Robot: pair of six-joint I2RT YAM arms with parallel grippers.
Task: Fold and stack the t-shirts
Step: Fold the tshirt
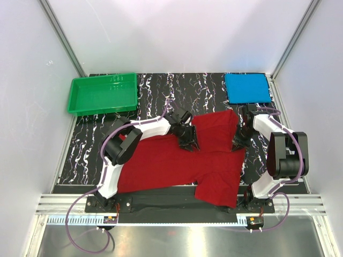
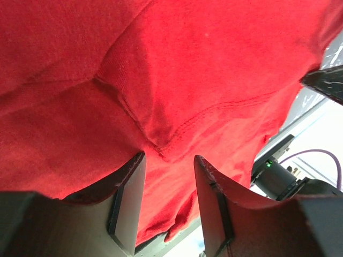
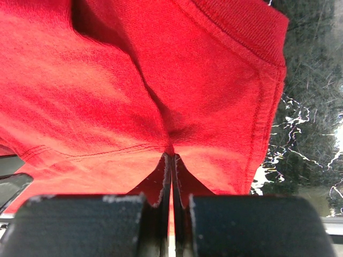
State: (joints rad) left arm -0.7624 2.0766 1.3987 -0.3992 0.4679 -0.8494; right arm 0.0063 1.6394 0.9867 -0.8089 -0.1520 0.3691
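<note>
Shirts, two: deep red cloth short-sleeved t-shirt (image 1: 182, 160), spread on black marbled surface (image 1: 155, 88), centre toward 6 o'clock; bright blue folded cloth rectangle (image 1: 246, 88), 1 o'clock, top view only; green plastic tray (image 1: 102, 93), one, 11 o'clock. Wrist views alone show left gripper (image 2: 169, 160) spread over a red seam; right gripper (image 3: 171, 158) pressed together, pinching red cloth.

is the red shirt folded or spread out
Spread out: the red shirt lies open across the table, one sleeve pointing toward the near edge.
</note>
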